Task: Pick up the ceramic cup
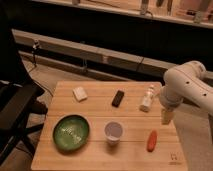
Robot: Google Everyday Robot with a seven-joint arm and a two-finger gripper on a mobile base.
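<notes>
The ceramic cup (113, 132) is a small white handleless cup with a pale lavender inside. It stands upright on the wooden table (65, 100), right of the wide green bowl (71, 132) and left of an orange carrot-like item (151, 140). My gripper (166, 118) hangs at the end of the white arm (187, 85) over the table's right edge, to the right of the cup and above it, apart from it. It is below and right of the small white bottle (147, 99).
A white block (80, 93) and a black rectangular object (118, 98) lie at the back of the table. A dark office chair (12, 105) stands to the left. A low ledge (90, 52) runs behind the table.
</notes>
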